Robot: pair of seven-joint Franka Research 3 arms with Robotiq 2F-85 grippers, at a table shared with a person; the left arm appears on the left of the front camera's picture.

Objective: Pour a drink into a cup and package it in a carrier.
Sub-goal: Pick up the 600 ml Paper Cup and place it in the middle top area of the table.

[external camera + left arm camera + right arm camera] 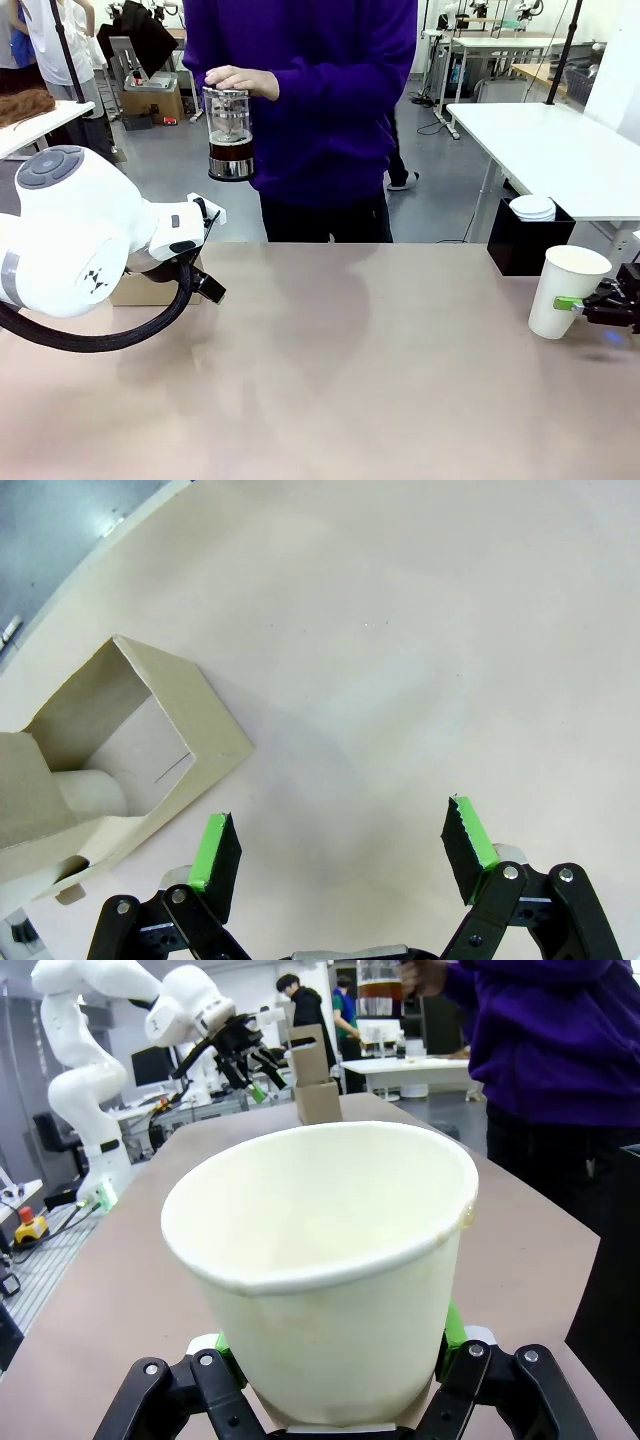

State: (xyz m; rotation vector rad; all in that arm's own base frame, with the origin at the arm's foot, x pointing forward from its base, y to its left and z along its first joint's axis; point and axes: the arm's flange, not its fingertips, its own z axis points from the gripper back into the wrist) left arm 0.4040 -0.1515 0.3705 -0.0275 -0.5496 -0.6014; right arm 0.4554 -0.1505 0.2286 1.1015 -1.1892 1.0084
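Right gripper (340, 1380): clamped on the lower wall of the cup (567, 290), which stands upright and unlidded at lower right. The drink (230, 155) is in the press pot (229, 132), held by the person's hand (240, 80) at upper left, well apart. Left gripper (340, 855): wide, empty, beside the carrier (120, 740).

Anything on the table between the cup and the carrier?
Nothing visible. The cup, held by the right gripper, has bare table across to the carrier; the open left gripper hangs just beside the carrier.
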